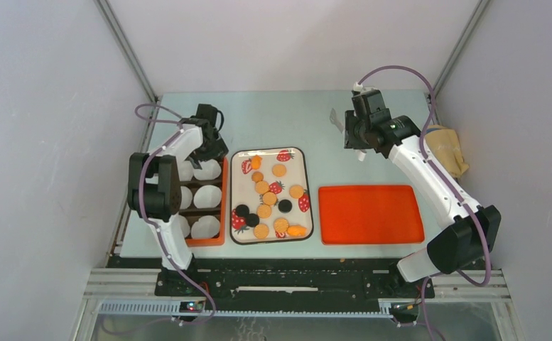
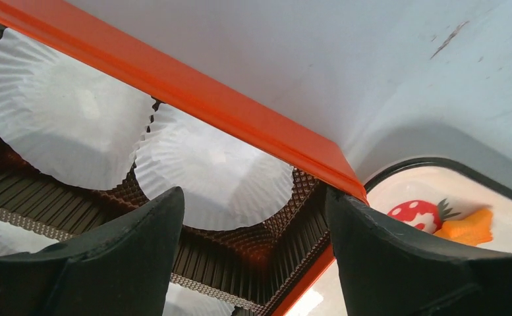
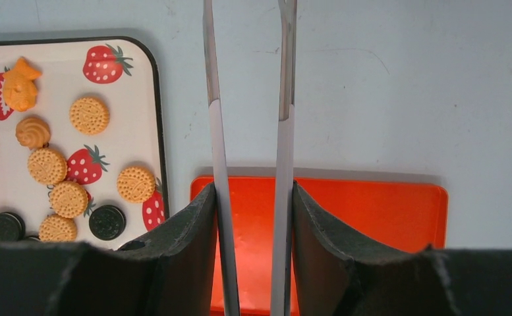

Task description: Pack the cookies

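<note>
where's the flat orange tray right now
In the top view the flat orange tray lies on the right side of the table, just right of the strawberry-print tray holding the cookies; the right tool, gripping tongs, is farther back.

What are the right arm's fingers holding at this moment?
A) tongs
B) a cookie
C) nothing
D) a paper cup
A: in the right wrist view, the two thin arms of the tongs are clamped between the right fingers, while the cookies lie on the tray.
</note>
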Tool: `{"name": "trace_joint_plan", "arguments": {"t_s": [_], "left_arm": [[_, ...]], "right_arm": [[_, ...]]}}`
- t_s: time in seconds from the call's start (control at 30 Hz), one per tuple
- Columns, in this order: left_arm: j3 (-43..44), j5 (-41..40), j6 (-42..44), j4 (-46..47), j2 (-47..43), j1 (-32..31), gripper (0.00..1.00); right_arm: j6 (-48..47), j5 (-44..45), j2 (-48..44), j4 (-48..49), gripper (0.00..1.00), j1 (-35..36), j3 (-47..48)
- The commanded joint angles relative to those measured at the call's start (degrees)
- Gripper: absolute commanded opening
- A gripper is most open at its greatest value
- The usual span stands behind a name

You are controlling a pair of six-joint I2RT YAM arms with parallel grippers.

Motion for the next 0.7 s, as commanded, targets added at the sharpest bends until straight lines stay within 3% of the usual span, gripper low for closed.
{"name": "trace_joint_plan", "arguments": {"t_s": [0.0, 0.2, 0.4, 0.67], "left_arm": [[7.14, 2.46, -0.2, 1.66, 2.95, 0.19, 0.84], [18.18, 5.47, 0.2, 1.27, 10.78, 0.13, 0.84], [35.43, 10.32, 1.96, -2.38, 20.36, 0.19, 0.84], [51.49, 22.96, 2.78, -0.09, 32.39, 0.08, 0.84]], "right_arm": [[1.42, 0.47, -3.16, 2.53, 0.36, 0.18, -0.22], [1.06, 1.43, -2.81, 2.86, 0.36, 0.18, -0.11], [0.77, 1.88, -1.87, 3.2, 0.36, 0.18, -0.3], [-0.45, 2.19, -2.05, 3.5, 0.36, 0.48, 0.42]]}}
